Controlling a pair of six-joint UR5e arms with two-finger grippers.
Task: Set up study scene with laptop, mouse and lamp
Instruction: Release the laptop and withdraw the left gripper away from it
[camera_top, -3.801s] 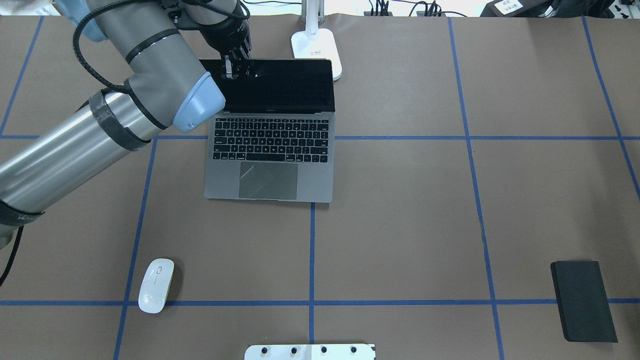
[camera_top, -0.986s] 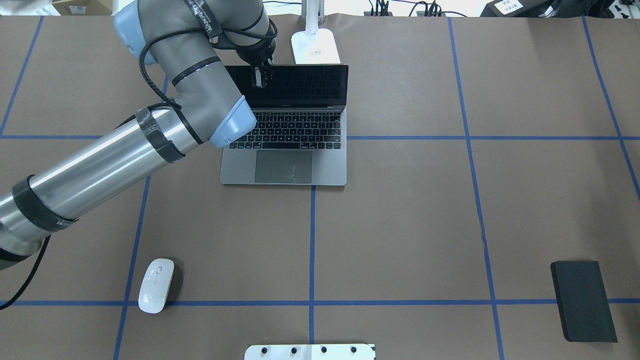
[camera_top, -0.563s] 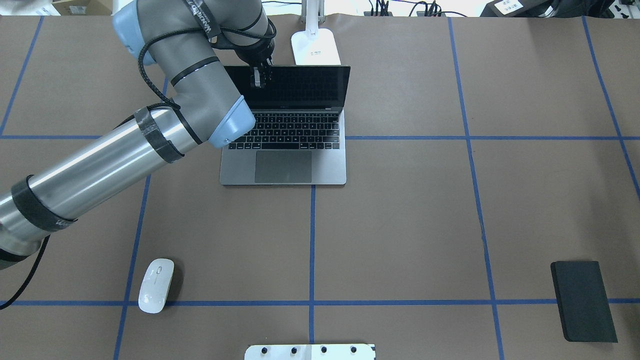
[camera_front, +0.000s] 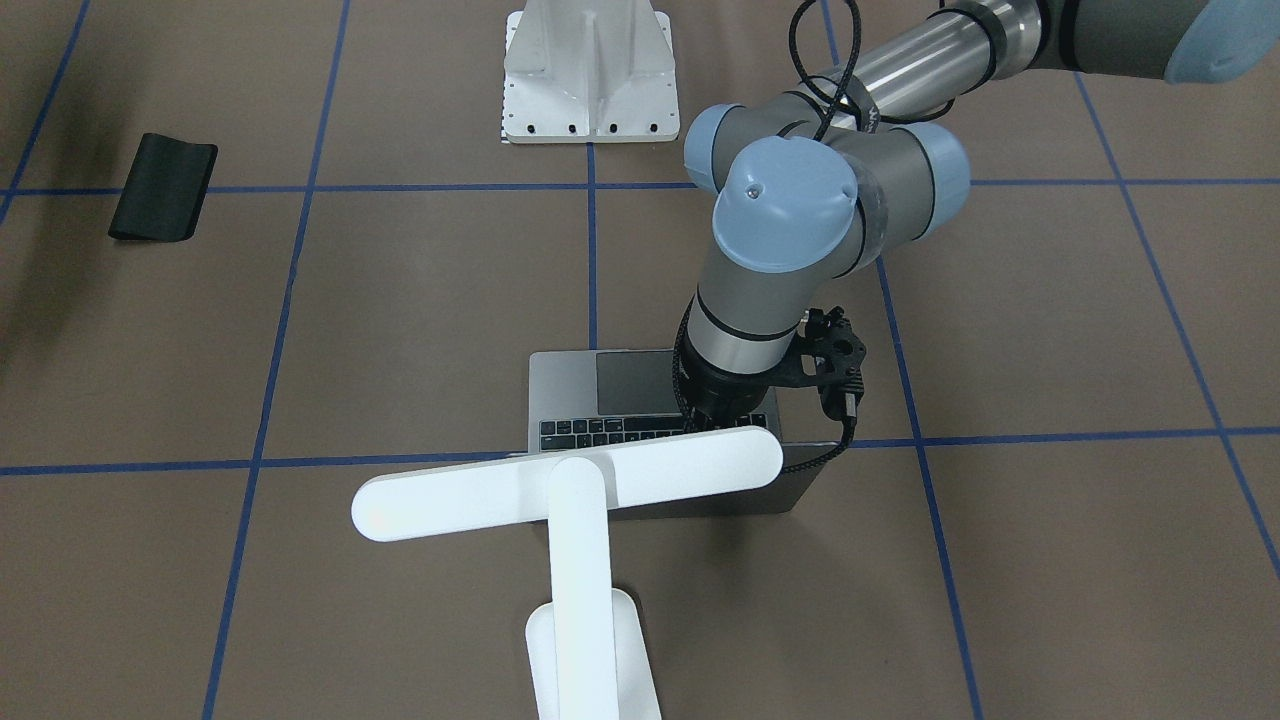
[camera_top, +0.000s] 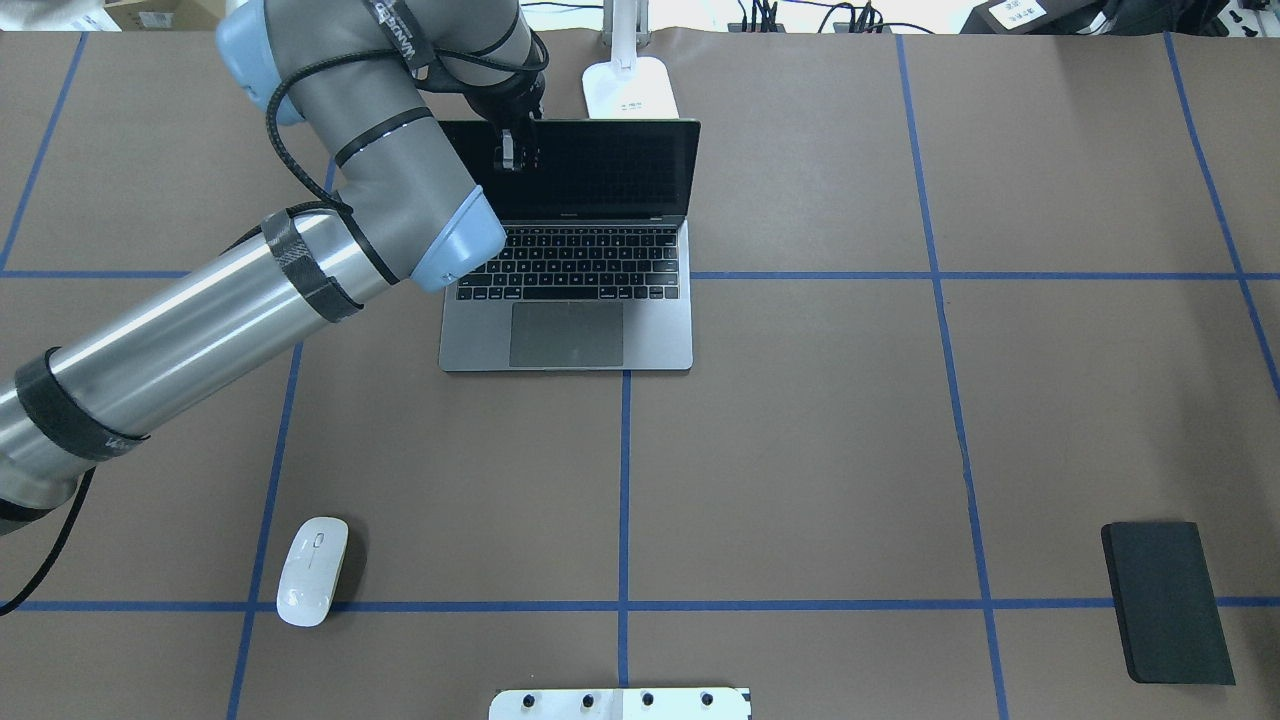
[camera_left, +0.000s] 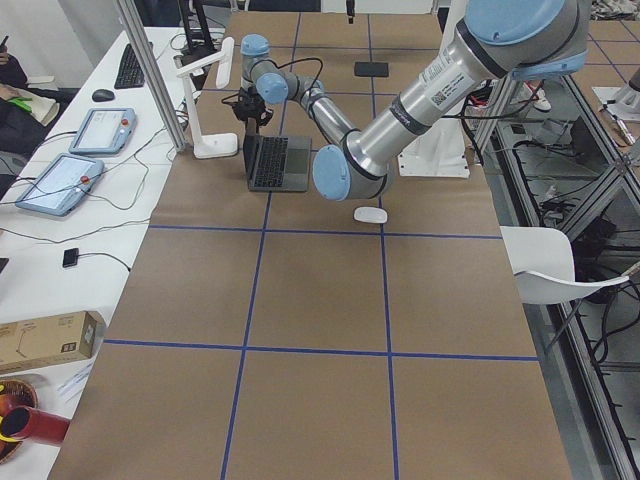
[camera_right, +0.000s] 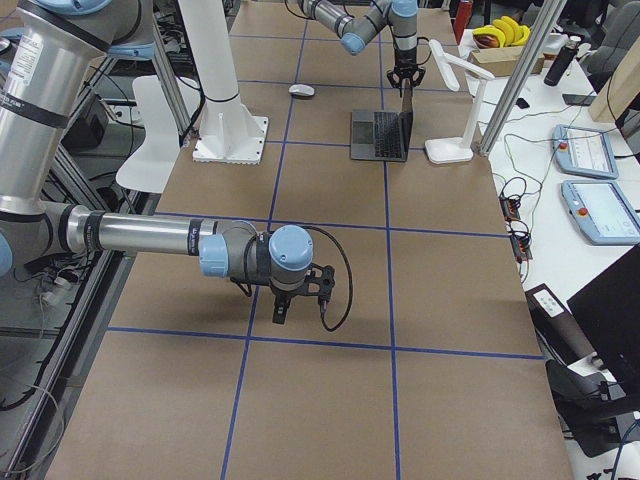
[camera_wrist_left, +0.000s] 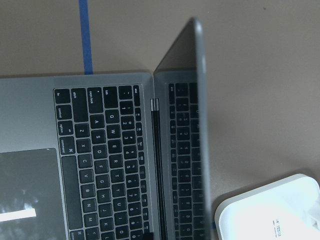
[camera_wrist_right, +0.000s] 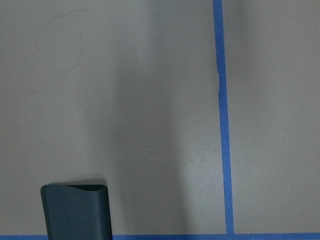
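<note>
so far, the laptop (camera_top: 565, 300) looks like the settled part of the scene: it sits open on the worktop (camera_top: 800, 450), keyboard and trackpad towards the robot and the dark screen raised close to upright. the left gripper (camera_top: 512, 155) is at the top edge of the lid, near the laptop's left corner. from overhead its fingers overlap the screen, but i cannot tell whether it is clamped on the lid or has let go, and the left wrist view shows only the lid edge-on and the keys.

the lamp (camera_front: 565, 480) stands just behind the laptop, on the side away from the robot. its base is close to the back of the lid, and in the front-facing view its bar head crosses over the lid. that placement seems about right for a study scene, though no view shows whether it is lit.

the mouse (camera_top: 312, 570) is the clear step left. it lies well apart from the laptop, nearer the robot and off to the laptop's left, with no gripper near it. a black mouse pad (camera_top: 1167, 603) lies well apart on the laptop's other side.

the right gripper (camera_right: 280, 315) hangs low, far from the laptop; it is empty, but i cannot tell whether it is open.
</note>
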